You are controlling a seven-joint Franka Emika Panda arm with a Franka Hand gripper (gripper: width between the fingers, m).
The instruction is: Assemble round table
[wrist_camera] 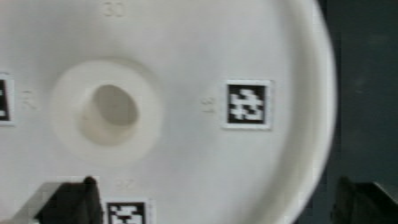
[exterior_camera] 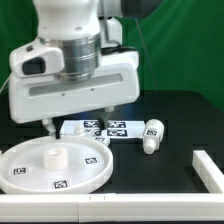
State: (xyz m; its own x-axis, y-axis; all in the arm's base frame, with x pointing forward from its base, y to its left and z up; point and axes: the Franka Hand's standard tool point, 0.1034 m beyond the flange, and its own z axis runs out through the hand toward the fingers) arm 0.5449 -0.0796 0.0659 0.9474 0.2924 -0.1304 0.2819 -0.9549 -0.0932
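**Open gripper poised over the tabletop disc**

Exterior view: the disc (exterior_camera: 55, 165) lay flat on the black table (exterior_camera: 175, 120) toward the exterior view's left, tags facing up. The gripper (exterior_camera: 73, 128) hung over the disc's far rim, pointing straight down, its jaws spread and empty. The marker board (exterior_camera: 100, 128) lay just beyond. The short leg (exterior_camera: 152, 135) lay further to the exterior view's right, apart from the disc.

Wrist view: the disc's hub (wrist_camera: 111, 108), with its hole, and a tag (wrist_camera: 249, 105) filled the frame. The two fingertips (wrist_camera: 71, 200) stood wide apart with nothing between them. The disc looked like stiff, light, smooth plastic, too broad to span. The raised hub seemed the best hold, though it might slip.
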